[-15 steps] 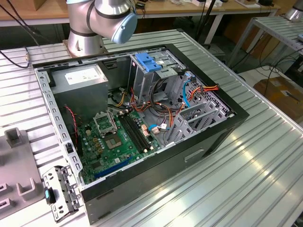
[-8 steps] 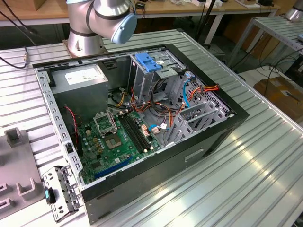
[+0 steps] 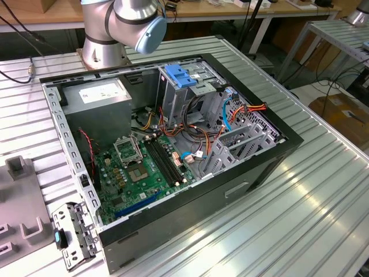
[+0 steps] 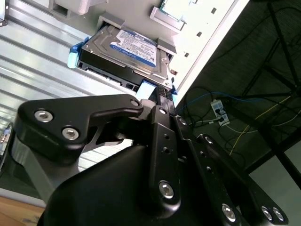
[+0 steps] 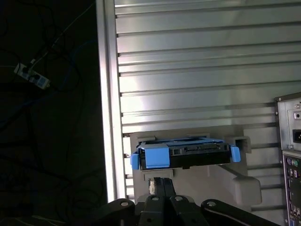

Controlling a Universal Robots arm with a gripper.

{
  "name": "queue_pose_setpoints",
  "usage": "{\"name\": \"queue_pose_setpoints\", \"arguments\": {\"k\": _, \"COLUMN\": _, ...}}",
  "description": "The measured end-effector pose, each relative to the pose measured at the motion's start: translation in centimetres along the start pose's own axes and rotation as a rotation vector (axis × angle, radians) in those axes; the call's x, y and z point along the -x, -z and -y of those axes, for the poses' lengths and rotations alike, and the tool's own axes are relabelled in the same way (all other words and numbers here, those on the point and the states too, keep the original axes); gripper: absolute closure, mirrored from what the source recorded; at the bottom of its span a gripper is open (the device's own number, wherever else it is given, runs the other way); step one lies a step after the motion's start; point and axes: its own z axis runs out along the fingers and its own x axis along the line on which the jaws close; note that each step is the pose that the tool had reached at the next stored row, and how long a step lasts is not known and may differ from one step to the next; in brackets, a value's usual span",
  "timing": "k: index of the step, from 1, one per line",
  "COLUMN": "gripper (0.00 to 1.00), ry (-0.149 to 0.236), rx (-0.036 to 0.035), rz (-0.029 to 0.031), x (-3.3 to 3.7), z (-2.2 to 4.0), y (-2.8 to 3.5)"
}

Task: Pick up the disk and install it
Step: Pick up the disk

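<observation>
Exterior view: an open computer case [image 3: 242, 187] lies on a ribbed metal table [image 3: 311, 208], showing a green circuit board [image 3: 144, 167], a grey power box [image 3: 98, 95] and a blue bracket [image 3: 181, 76]. The robot arm [image 3: 124, 23] rises behind it.

Second wrist view: the disk [image 4: 129, 49], label facing sideways, rests in a grey holder [image 4: 109, 21] near the table's edge. The black gripper [image 4: 160, 101] reaches its near end; the jaws are clenched.

First wrist view: the disk [image 5: 188, 153] is seen end-on with blue rails, the gripper [image 5: 159, 186] just beside it.
</observation>
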Motion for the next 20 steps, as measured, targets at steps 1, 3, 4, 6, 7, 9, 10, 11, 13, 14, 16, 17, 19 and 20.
{"name": "queue_pose_setpoints", "arguments": {"k": 1, "gripper": 0.89, "ry": 0.0, "rx": -0.0001, "rz": 0.0, "x": 0.0, "z": 0.0, "y": 0.0}}
{"name": "queue_pose_setpoints", "arguments": {"k": 3, "gripper": 0.89, "ry": 0.0, "rx": 0.0, "rz": 0.0, "x": 0.0, "z": 0.0, "y": 0.0}}
{"name": "queue_pose_setpoints", "arguments": {"k": 4, "gripper": 0.89, "ry": 0.0, "rx": 0.0, "rz": 0.0, "x": -0.01, "z": 0.0, "y": 0.0}}
{"name": "queue_pose_setpoints", "arguments": {"k": 6, "gripper": 0.89, "ry": 0.0, "rx": 0.0, "rz": 0.0, "x": -0.02, "z": 0.0, "y": 0.0}}
{"name": "queue_pose_setpoints", "arguments": {"k": 7, "gripper": 0.89, "ry": 0.0, "rx": 0.0, "rz": 0.0, "x": -0.02, "z": 0.0, "y": 0.0}}
{"name": "queue_pose_setpoints", "arguments": {"k": 9, "gripper": 0.89, "ry": 0.003, "rx": 0.0, "rz": -0.0001, "x": -0.02, "z": 0.0, "y": 0.0}}
{"name": "queue_pose_setpoints", "arguments": {"k": 10, "gripper": 0.89, "ry": 0.007, "rx": 0.0, "rz": -0.0004, "x": -0.02, "z": 0.0, "y": 0.0}}
{"name": "queue_pose_setpoints", "arguments": {"k": 11, "gripper": 0.89, "ry": 0.017, "rx": 0.0, "rz": -0.0008, "x": -0.02, "z": 0.0, "y": 0.0}}
{"name": "queue_pose_setpoints", "arguments": {"k": 13, "gripper": 0.89, "ry": 0.038, "rx": 0.0002, "rz": -0.0015, "x": -0.03, "z": 0.0, "y": -0.01}}
{"name": "queue_pose_setpoints", "arguments": {"k": 14, "gripper": 0.89, "ry": 0.052, "rx": 0.0001, "rz": -0.0023, "x": -0.02, "z": 0.0, "y": 0.0}}
{"name": "queue_pose_setpoints", "arguments": {"k": 16, "gripper": 0.89, "ry": 0.083, "rx": 0.0003, "rz": -0.0036, "x": -0.02, "z": 0.0, "y": 0.0}}
{"name": "queue_pose_setpoints", "arguments": {"k": 17, "gripper": 0.89, "ry": 0.104, "rx": 0.0003, "rz": -0.0045, "x": -0.02, "z": 0.0, "y": 0.0}}
{"name": "queue_pose_setpoints", "arguments": {"k": 19, "gripper": 0.89, "ry": 0.19, "rx": 0.0006, "rz": -0.0082, "x": -0.02, "z": 0.0, "y": 0.0}}
{"name": "queue_pose_setpoints", "arguments": {"k": 20, "gripper": 0.89, "ry": 0.258, "rx": 0.0008, "rz": -0.0111, "x": -0.02, "z": 0.0, "y": 0.0}}
